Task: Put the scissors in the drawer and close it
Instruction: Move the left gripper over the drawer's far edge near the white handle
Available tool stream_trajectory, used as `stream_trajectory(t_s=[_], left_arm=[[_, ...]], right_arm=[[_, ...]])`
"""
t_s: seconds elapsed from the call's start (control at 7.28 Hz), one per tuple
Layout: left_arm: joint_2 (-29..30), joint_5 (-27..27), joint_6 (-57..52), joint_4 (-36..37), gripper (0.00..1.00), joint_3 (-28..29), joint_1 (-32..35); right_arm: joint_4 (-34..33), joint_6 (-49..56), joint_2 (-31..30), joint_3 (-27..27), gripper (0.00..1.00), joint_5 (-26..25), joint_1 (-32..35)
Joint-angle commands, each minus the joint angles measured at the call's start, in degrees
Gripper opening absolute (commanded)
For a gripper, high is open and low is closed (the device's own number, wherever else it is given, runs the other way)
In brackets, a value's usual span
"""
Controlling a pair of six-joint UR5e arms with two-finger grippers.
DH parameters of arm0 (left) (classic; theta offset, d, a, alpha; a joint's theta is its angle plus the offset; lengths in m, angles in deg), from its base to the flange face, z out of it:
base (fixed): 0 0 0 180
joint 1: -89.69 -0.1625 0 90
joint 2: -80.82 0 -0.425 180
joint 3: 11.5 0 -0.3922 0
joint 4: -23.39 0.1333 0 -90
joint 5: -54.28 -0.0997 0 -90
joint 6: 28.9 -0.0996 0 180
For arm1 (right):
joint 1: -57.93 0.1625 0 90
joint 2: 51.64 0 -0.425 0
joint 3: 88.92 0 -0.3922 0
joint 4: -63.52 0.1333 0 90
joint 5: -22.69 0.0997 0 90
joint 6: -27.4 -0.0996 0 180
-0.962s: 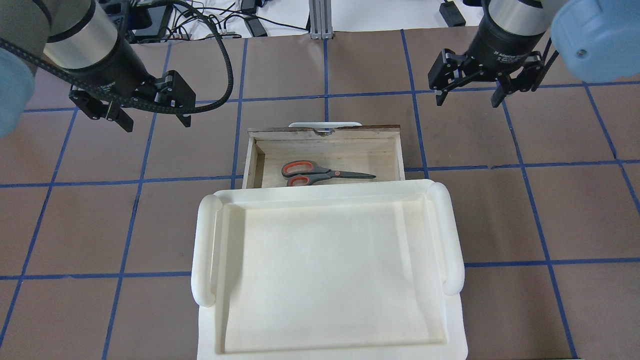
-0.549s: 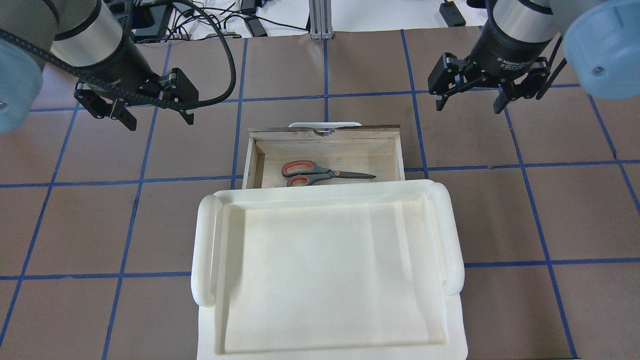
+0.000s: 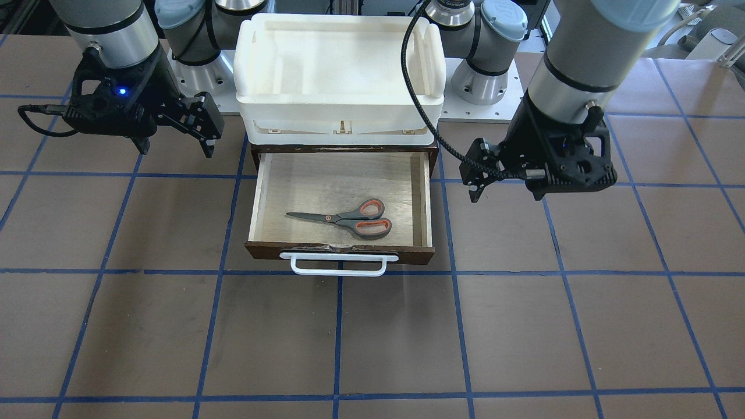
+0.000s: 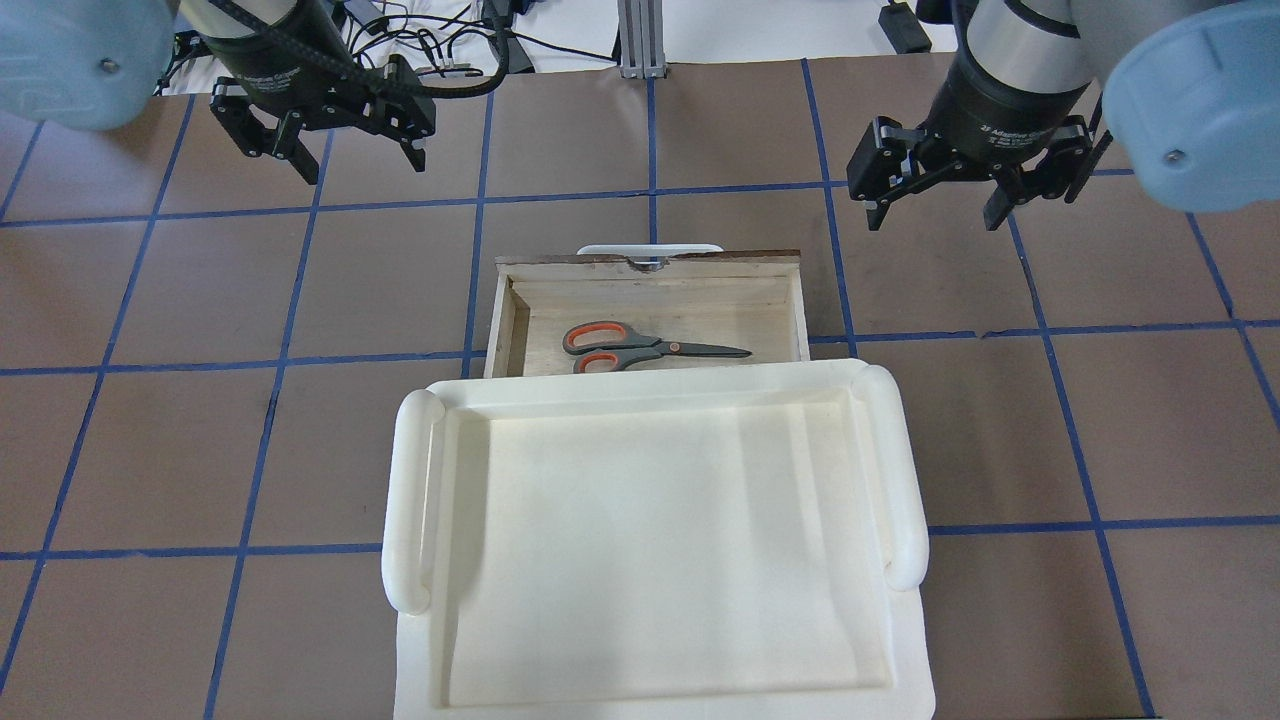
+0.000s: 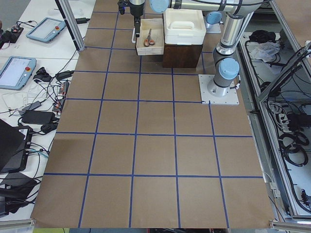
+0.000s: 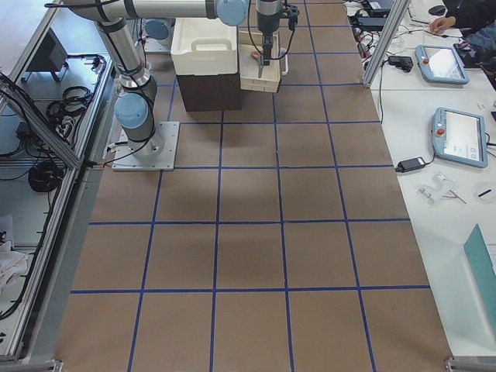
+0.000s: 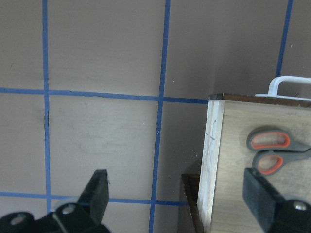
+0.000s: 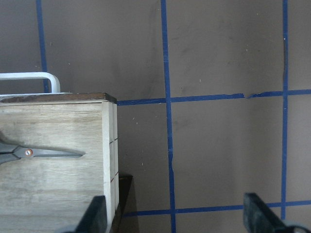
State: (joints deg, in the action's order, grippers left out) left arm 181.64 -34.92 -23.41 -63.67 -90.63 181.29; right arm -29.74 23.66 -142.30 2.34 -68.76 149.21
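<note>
The scissors (image 4: 650, 347) with grey handles and orange-red loop linings lie flat inside the open drawer (image 4: 650, 268), blades pointing right in the overhead view. They also show in the front view (image 3: 349, 219) behind the white bar handle (image 3: 339, 265). My left gripper (image 4: 360, 165) is open and empty, above the table just to the left of the drawer. My right gripper (image 4: 935, 220) is open and empty, above the table just right of the drawer's front corner. The left wrist view shows the scissors' handles (image 7: 272, 150), the right wrist view shows the blades (image 8: 48, 153).
A large white plastic tray (image 4: 415, 500) sits on top of the dark brown cabinet (image 5: 182, 53) and overhangs the back of the drawer. The brown table has a blue tape grid. Cables and devices lie beyond the far edge (image 4: 440, 40).
My left gripper has moved away from me toward the table's far edge and a little to the right. My right gripper has hardly moved. The scissors and drawer have stayed still.
</note>
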Motion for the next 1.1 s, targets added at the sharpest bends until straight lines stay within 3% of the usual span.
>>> stream_trajectory(t_s=[0.0, 0.41, 0.55, 0.69, 0.96], left_arm=[[8.1, 0.3, 7.4, 8.3, 1.0, 2.2, 3.4], [18.7, 0.3, 10.5, 8.0, 1.0, 7.3, 6.0], [20.8, -0.4, 12.3, 6.5, 1.0, 8.9, 6.1], [19.9, -0.4, 13.9, -0.1, 1.0, 12.2, 6.9], [23.1, 0.3, 17.4, 2.2, 1.0, 12.8, 9.1]], right_arm=[[-0.6, 0.2, -0.1, 0.1, 1.0, -2.4, 0.3], [-0.1, 0.7, -0.3, 0.1, 1.0, -1.0, 0.4], [0.4, 1.1, -0.2, 0.2, 1.0, 0.4, 0.4], [1.6, 3.3, -0.3, 0.2, 1.0, 0.6, 0.4], [1.6, 3.7, -0.3, 0.2, 1.0, 2.1, 0.4]])
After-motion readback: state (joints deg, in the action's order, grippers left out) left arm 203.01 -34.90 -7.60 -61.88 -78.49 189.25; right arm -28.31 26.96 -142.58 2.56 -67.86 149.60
